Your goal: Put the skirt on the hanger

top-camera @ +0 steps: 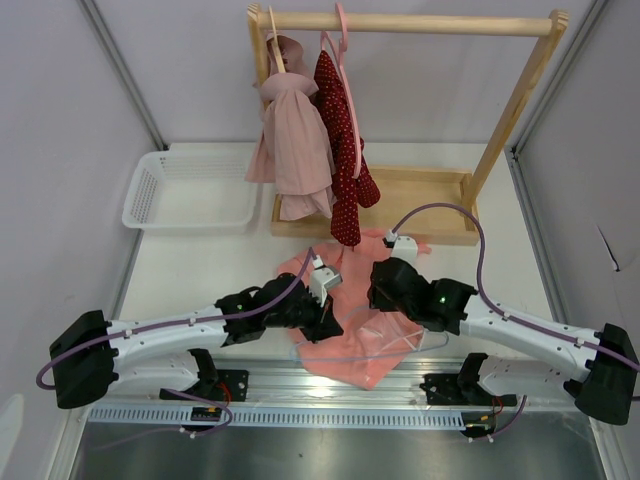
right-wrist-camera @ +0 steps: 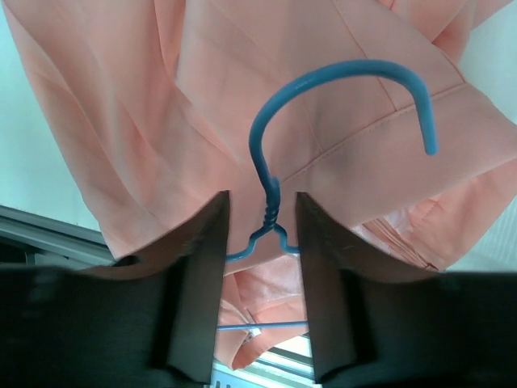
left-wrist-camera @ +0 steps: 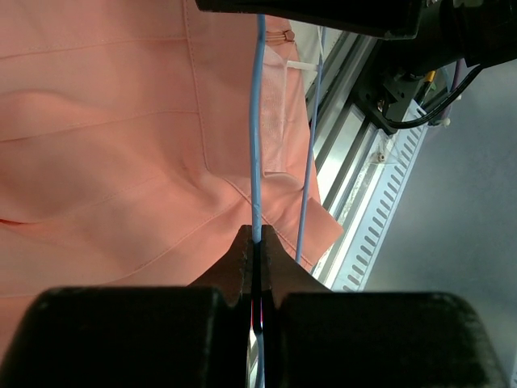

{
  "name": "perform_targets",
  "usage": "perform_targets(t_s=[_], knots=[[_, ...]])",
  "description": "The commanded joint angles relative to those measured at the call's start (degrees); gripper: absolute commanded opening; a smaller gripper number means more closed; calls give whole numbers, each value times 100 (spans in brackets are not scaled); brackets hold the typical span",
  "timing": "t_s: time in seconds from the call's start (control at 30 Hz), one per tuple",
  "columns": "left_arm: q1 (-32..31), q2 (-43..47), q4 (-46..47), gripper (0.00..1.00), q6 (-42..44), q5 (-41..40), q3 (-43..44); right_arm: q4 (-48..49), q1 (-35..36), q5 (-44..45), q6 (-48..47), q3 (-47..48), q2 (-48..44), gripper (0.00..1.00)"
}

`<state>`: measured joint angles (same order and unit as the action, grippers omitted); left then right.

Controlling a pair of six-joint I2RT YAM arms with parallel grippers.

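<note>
White bench [top-camera: 200,275], skirt [top-camera: 350,345] heaped at near edge. We clamp hanger [right-wrist-camera: 271,202] wire tight in left fingers [left-wrist-camera: 247,260]; right fingers [right-wrist-camera: 212,234] open astride twisted neck, not touching, hook straight ahead.

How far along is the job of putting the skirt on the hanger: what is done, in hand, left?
Done: the hanger is held up over the skirt on the table, the left jaws shut on its wire. In hand: the right jaws stand open astride the twisted neck under the hook. Left: the skirt seems to lie under the wire, not hung on it, so the fitting itself remains.
</note>
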<state>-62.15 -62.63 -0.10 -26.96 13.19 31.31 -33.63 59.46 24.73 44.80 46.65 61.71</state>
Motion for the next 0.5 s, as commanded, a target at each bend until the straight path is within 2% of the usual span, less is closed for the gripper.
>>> perform_targets(t_s=[0.0, 0.03, 0.13, 0.27, 0.37, 0.4, 0.47], knots=[[-60, 49, 194, 0, 156, -124, 218, 199, -22, 14, 3, 204, -19, 35], [-69, 49, 194, 0, 165, -132, 209, 190, -22, 14, 20, 204, -19, 28], [-69, 41, 159, 0, 156, -211, 244, 102, -22, 41, 47, 195, -63, 16], [-69, 41, -146, 1, 138, -405, 437, 5, -22, 58, 64, 134, -194, 4], [-69, 163, -359, 29, 130, -536, 569, -21, -14, 67, 82, 90, -326, 1], [-69, 224, -385, 45, 86, -580, 578, -56, -22, 58, 99, 63, -353, 1], [-69, 523, -491, 54, 51, -739, 604, -100, -22, 85, 108, 54, -405, 0]])
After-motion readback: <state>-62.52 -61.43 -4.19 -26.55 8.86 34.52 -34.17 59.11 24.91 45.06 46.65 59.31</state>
